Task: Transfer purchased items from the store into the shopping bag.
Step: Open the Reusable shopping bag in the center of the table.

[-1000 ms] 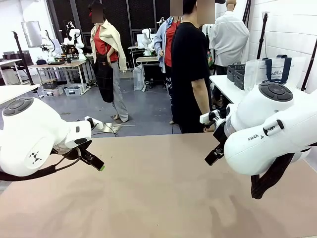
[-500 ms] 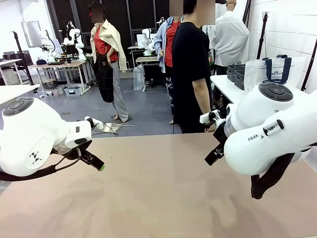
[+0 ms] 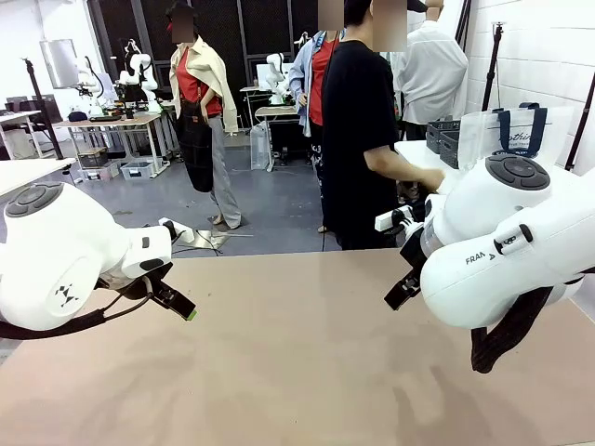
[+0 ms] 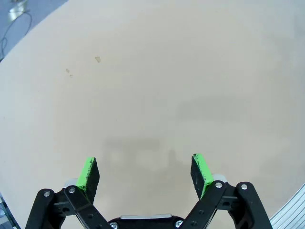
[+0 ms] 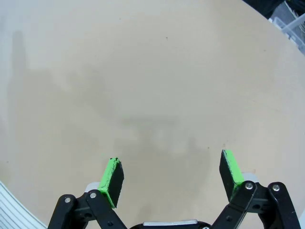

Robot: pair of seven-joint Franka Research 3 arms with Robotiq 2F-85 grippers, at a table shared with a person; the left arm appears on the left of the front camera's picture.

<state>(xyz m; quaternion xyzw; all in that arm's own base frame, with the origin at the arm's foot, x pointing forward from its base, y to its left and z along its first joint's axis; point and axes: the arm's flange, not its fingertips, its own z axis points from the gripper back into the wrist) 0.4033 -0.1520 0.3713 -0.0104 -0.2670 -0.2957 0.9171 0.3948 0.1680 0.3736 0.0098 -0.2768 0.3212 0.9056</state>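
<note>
Standing on a white side table point(image 3: 416, 156) beyond the right arm, well apart from both pincers, the shopping bag point(image 3: 517, 139) looked like thin translucent plastic; I judged it light, soft-walled and slippery, apt to crumple or slide free if pinched by its side; its navy strap handles point(image 3: 521, 121) seemed the surest hold, being narrow enough for the pads to close on; opening its mouth would likely need one handle lifted clear of the other. Whether the purchased items lay beside it could not be told. The left pincer point(image 4: 144, 171) hung over the bare worktop point(image 3: 297, 372) with its jaws wide apart and nothing between them; the right pincer point(image 5: 170, 172) was equally spread and empty. Against the earlier frame, both arms sat unchanged; the person's forearm, which had hung down, had risen, and the person's hand point(image 3: 433, 178) reached towards the side table near the dark baskets point(image 3: 444, 135).
</note>
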